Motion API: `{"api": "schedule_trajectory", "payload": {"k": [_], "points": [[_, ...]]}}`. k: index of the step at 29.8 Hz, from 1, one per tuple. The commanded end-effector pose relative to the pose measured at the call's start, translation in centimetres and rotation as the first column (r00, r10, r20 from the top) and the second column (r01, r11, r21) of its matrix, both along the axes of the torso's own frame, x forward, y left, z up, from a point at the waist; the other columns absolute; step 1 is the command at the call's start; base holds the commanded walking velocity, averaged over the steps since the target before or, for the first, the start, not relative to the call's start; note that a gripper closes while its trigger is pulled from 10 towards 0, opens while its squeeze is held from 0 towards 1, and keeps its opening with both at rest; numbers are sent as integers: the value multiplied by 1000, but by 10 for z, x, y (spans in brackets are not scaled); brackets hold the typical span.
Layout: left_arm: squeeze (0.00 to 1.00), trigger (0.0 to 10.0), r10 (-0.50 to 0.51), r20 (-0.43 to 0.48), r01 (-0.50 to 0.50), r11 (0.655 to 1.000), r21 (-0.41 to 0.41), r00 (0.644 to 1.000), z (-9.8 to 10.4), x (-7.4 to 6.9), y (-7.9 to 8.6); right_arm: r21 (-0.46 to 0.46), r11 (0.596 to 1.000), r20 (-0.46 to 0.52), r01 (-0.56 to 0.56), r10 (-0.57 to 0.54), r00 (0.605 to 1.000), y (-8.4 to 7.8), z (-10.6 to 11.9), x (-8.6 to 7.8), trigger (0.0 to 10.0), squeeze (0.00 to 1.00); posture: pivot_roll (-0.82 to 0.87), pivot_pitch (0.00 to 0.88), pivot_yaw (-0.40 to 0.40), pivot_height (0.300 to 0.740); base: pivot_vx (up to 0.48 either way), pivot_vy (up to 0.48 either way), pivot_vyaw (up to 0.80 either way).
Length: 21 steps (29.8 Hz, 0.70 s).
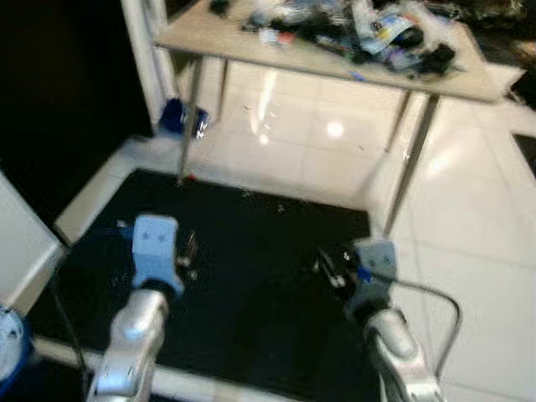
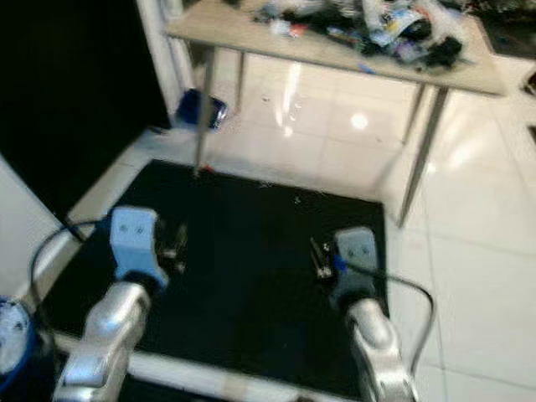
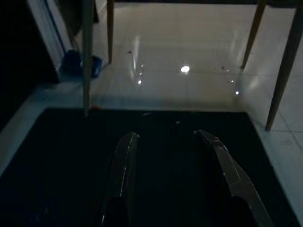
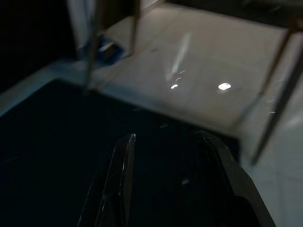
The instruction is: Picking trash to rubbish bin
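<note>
A blue dustpan lies on the white tiles by the far left leg of the table, also seen as the blue dustpan (image 3: 80, 64) in the left wrist view. My left gripper (image 3: 165, 137) hangs open over the black mat, well short of it, with nothing between its fingers. My right gripper (image 4: 165, 138) is open too, over the mat's right part and holding nothing. In the head views both arms reach forward, left gripper (image 1: 188, 251) and right gripper (image 1: 333, 266) side by side.
A light wooden table (image 1: 218, 42) on thin wooden legs stands ahead, with a heap of bags and wrappers (image 1: 377, 29) on top. The black mat (image 1: 251, 276) covers the floor under my arms. A blue-and-white round object (image 1: 8, 343) sits at my near left. A dark doorway is on the left.
</note>
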<state>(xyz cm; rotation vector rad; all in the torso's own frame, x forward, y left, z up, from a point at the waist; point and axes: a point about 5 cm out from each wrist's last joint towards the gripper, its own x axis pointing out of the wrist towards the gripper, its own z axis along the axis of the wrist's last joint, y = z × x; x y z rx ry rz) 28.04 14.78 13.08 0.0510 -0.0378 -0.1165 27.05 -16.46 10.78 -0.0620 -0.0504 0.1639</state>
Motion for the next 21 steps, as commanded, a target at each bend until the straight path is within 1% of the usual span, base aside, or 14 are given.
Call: {"api": "schedule_trajectory", "payload": {"k": [1,13,15,18,21], "points": [[0,10000,27,-29,-27,1000,11,999,-7,-3,7,18,1000,-16,-12,12,1000,5,-4,-2,10000,0,-26,164,-32,740,300,0,0],[0,10000,27,-27,-27,1000,7,999,-6,-1,5,1,1000,-25,-17,17,1000,4,-6,-4,10000,0,-27,169,-33,740,298,0,0],[0,10000,27,-24,-27,1000,9,999,-5,0,5,1,1000,-24,-21,21,1000,6,-5,-3,10000,0,-30,169,-30,740,298,0,0],[0,10000,25,-23,-25,1000,13,999,-5,1,7,-24,999,-25,-38,37,999,11,-5,-2,10000,0,-38,170,-30,740,301,0,0],[0,10000,28,-21,-27,999,17,999,-4,2,8,-30,999,-33,-39,38,999,12,-6,-3,10000,0,-30,180,-34,740,301,0,0]]}}
